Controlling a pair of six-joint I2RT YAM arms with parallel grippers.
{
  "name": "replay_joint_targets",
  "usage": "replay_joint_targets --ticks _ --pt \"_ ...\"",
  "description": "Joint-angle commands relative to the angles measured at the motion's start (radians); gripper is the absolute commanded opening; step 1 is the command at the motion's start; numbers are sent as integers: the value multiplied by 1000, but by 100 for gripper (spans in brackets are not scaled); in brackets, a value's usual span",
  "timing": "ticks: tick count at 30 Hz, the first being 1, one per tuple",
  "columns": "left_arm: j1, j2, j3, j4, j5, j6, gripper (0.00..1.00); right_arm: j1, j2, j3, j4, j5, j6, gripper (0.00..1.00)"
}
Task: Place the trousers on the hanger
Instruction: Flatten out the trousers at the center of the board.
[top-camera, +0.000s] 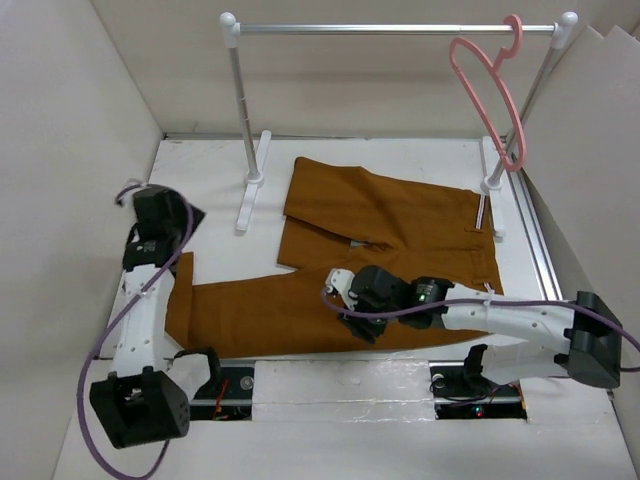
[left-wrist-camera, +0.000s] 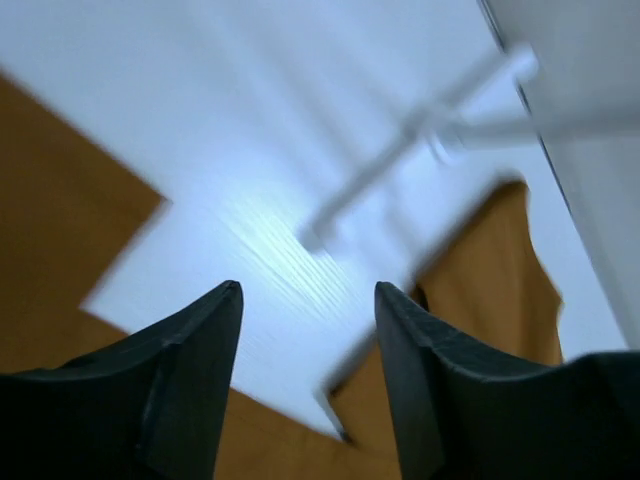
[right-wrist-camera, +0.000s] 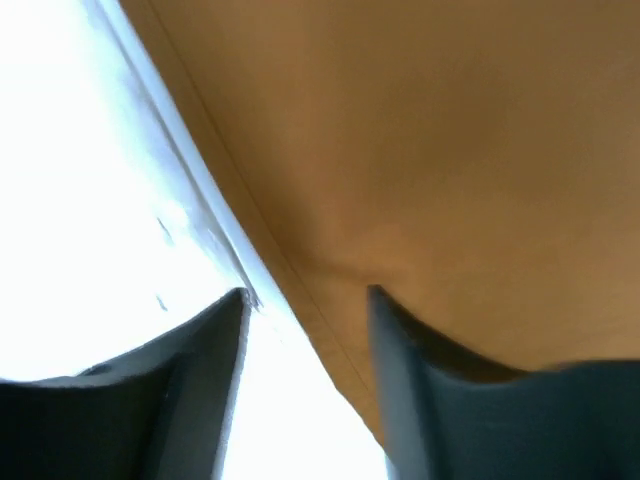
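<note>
Seen from above, none of the job looks done. The trousers (top-camera: 390, 235) lie flat on the table (top-camera: 215, 185), spread from the middle toward the right edge, with one leg running left along the near edge. The hanger (top-camera: 492, 92) hangs unloaded on the rail (top-camera: 390, 30) above the far right corner. I see no container.

The left wrist view is smeared, but the left gripper (left-wrist-camera: 305, 290) seems to have its fingers apart over white tabletop near the left edge, holding nothing.

The right wrist view shows the right gripper (right-wrist-camera: 305, 295) about half open just above the trousers' near border. Grasping, lifting and draping are all still to do.
</note>
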Motion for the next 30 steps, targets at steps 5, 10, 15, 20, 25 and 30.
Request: replay_joint_targets --ticks 5,10,15,20,25,30 --pt "-407 174 -16 158 167 15 54 -158 -38 239 -3 57 -90 0" --pt "-501 401 11 224 280 64 69 -346 113 437 35 -9 -158 30" --pt "-501 634 63 286 377 114 71 -417 377 624 29 78 -210 61" --pt "-501 748 103 312 408 151 68 -501 586 768 11 74 -230 62" --pt "-501 786 96 347 426 150 59 -511 709 827 -31 54 -258 62" --pt "-501 825 85 372 449 148 43 -520 798 876 -58 77 -261 56"
